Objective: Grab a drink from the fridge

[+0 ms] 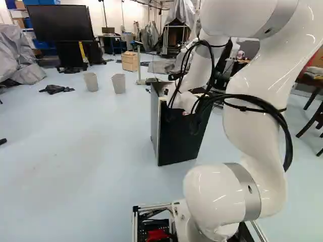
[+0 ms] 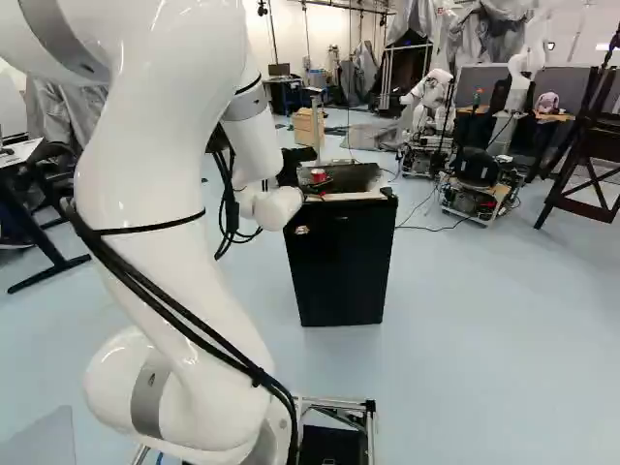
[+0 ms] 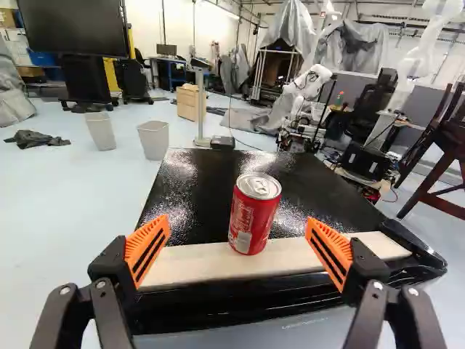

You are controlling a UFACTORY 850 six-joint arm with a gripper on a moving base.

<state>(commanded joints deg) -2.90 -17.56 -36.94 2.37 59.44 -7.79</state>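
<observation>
gripper (image 3: pixel 238 224) nearest us, fingers wide apart, nothing held. red can (image 3: pixel 253 212) upright on top of the fridge (image 3: pixel 190 193), near its front edge. if we drive in off-centre, one finger could tip it; too low, we likely hit that edge.

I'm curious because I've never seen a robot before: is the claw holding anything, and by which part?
Nothing is held. The claw is open, and the can stands on the fridge, touching neither finger.
</observation>
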